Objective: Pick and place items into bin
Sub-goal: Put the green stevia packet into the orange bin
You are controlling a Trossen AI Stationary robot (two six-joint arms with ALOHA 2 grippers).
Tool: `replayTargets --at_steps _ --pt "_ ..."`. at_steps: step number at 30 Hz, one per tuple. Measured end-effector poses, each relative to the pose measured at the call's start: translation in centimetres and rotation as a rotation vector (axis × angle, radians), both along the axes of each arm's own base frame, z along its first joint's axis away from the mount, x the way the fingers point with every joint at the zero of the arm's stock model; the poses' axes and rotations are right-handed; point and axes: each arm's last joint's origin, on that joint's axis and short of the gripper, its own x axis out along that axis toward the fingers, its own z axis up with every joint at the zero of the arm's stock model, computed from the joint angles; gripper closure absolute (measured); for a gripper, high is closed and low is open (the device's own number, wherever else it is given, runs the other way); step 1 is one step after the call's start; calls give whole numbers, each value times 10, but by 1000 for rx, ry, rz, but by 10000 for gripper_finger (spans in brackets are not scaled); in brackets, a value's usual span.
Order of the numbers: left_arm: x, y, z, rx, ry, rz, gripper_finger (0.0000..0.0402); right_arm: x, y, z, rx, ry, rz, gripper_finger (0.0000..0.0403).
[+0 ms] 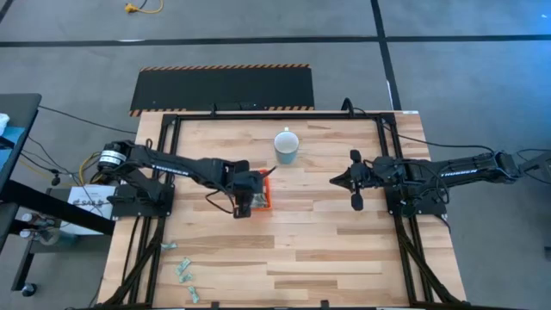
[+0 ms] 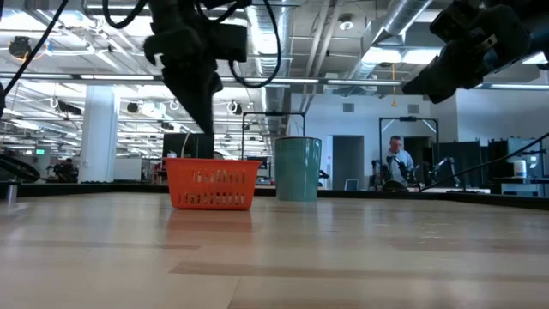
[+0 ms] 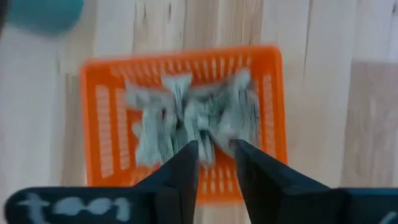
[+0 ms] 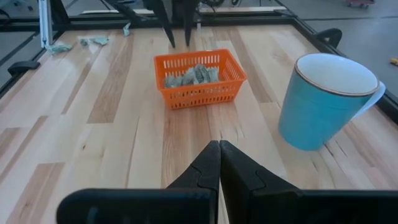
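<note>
Many candies (image 3: 193,118) already lie in the orange bin (image 4: 199,78) near the desk's middle, and the left gripper (image 3: 214,152), fingers parted and empty above it, could bump the bin while going for the few candies by the desk's front-left corner.

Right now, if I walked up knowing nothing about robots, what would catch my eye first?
Probably the small bright orange plastic basket near the middle of the wooden table, heaped with pale green-and-white crinkled wrapped pieces. The left arm's tool hangs right above it, fingers apart. Beside it stands a pale blue ceramic mug.
</note>
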Motion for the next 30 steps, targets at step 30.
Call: replayTargets --at_steps 30 --pt "-159 -131 -21 -139 487 265 286 4 1 2 -30 -32 20 402"
